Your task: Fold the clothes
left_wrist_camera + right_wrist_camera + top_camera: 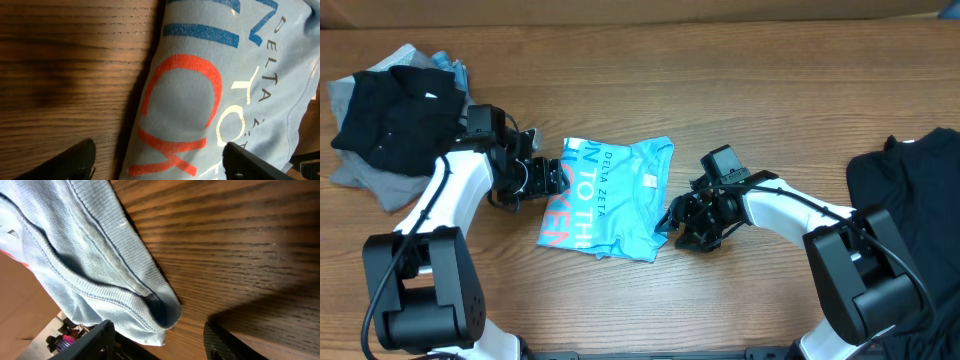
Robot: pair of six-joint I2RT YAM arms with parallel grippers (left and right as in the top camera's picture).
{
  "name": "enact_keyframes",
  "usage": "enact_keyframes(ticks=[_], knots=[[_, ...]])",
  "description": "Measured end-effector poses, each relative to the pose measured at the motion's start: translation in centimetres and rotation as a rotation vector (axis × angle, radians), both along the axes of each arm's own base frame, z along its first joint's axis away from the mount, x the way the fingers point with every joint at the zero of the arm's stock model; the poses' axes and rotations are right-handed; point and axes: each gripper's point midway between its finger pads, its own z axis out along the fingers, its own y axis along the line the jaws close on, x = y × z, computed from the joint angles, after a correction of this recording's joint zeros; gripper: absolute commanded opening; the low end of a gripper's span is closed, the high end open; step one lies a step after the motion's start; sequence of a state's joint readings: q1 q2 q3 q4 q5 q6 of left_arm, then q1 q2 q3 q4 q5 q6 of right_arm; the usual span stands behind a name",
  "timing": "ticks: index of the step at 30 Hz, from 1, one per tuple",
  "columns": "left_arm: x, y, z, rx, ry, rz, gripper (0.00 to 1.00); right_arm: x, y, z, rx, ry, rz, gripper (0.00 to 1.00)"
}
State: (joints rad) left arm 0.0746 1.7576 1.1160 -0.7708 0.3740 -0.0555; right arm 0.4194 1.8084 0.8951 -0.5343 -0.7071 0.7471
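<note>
A light blue T-shirt (612,197) lies folded in the middle of the table, blue and pink lettering facing up. My left gripper (548,180) is at its left edge. In the left wrist view its fingers (75,162) stand wide apart over the shirt's edge (210,100), gripping nothing. My right gripper (682,222) is at the shirt's right lower corner. In the right wrist view the ribbed hem (100,270) hangs between the open fingers (230,345), loose from both.
A pile of black and grey clothes (390,115) lies at the far left. Another black garment (910,210) covers the right edge of the wooden table (720,90).
</note>
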Motion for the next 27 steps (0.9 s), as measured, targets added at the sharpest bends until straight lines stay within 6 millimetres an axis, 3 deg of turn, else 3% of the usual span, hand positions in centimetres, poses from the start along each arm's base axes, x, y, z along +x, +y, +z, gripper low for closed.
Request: enact_keyframes(ticks=[3, 6, 12, 14, 21, 22, 23, 25, 27], knots=[[0.3, 0.0, -1.1, -0.002, 0.013, 0.000, 0.85, 0.0, 0.0, 0.0, 0.003, -0.007, 0.008, 0.61], [0.1, -0.5, -3.0, -0.037, 0.062, -0.014, 0.76, 0.0, 0.0, 0.0, 0.005, -0.012, 0.014, 0.61], [0.9, -3.5, -3.1, -0.223, 0.062, -0.078, 0.61, 0.0, 0.0, 0.0, 0.007, -0.018, 0.020, 0.61], [0.7, -4.6, -3.2, -0.274, 0.068, -0.112, 0.59, 0.0, 0.0, 0.0, 0.007, -0.018, 0.020, 0.61], [-0.7, -8.3, -3.7, -0.311, 0.091, -0.234, 0.36, 0.0, 0.0, 0.0, 0.008, -0.020, 0.022, 0.61], [-0.8, -8.5, -3.8, -0.313, 0.093, -0.240, 0.36, 0.0, 0.0, 0.0, 0.008, -0.020, 0.022, 0.61], [-0.9, -8.6, -3.9, -0.312, 0.094, -0.246, 0.43, 0.0, 0.0, 0.0, 0.008, -0.021, 0.023, 0.61], [-0.9, -8.7, -3.7, -0.324, 0.092, -0.251, 0.68, 0.0, 0.0, 0.0, 0.008, -0.020, 0.023, 0.61], [-1.1, -9.3, -3.1, -0.371, 0.092, -0.254, 0.74, 0.0, 0.0, 0.0, 0.009, -0.022, 0.024, 0.60]])
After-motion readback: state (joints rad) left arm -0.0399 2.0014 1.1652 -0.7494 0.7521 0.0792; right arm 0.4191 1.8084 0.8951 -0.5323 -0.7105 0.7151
